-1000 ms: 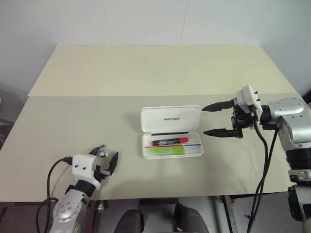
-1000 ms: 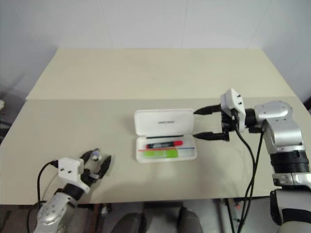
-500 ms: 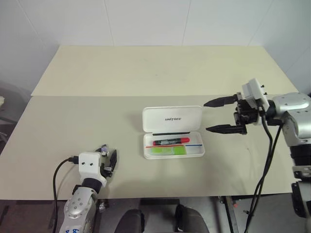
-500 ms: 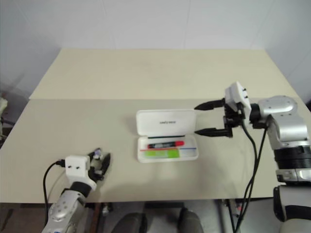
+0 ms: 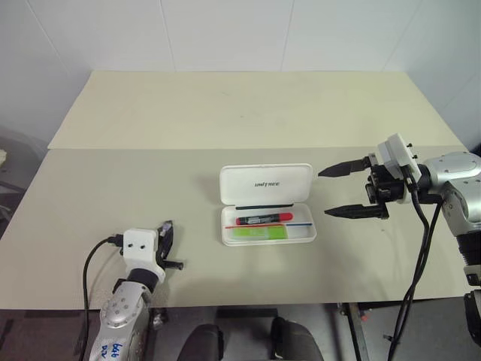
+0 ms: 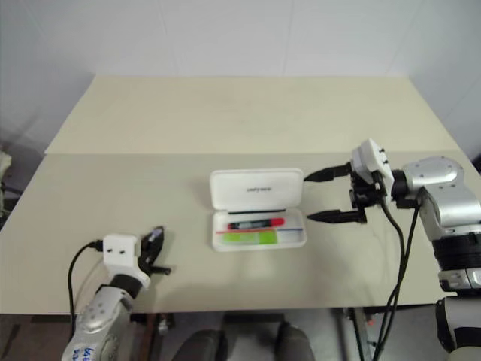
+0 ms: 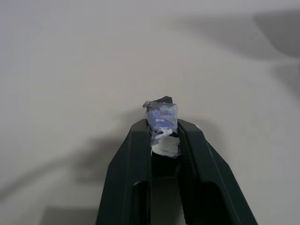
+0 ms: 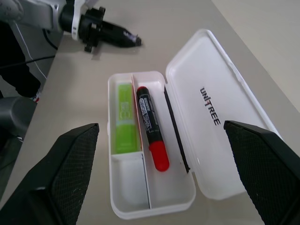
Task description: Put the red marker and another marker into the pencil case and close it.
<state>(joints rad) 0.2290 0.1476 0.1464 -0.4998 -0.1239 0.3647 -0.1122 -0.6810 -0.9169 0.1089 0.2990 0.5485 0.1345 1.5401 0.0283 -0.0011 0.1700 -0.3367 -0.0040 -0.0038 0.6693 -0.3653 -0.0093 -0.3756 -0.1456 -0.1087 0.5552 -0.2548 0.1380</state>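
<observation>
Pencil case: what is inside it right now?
The open pencil case holds the red marker and the light green marker, lying side by side in separate compartments. A short end compartment looks empty. What lies beneath the markers is covered.

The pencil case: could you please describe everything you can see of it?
The pencil case is a white, hard-looking plastic box with rounded corners, lying open mid-table, its lid laid back with dark UNITREE lettering. Inside, the red marker and the light green marker lie side by side in separate compartments. No gripper touches it.
</observation>
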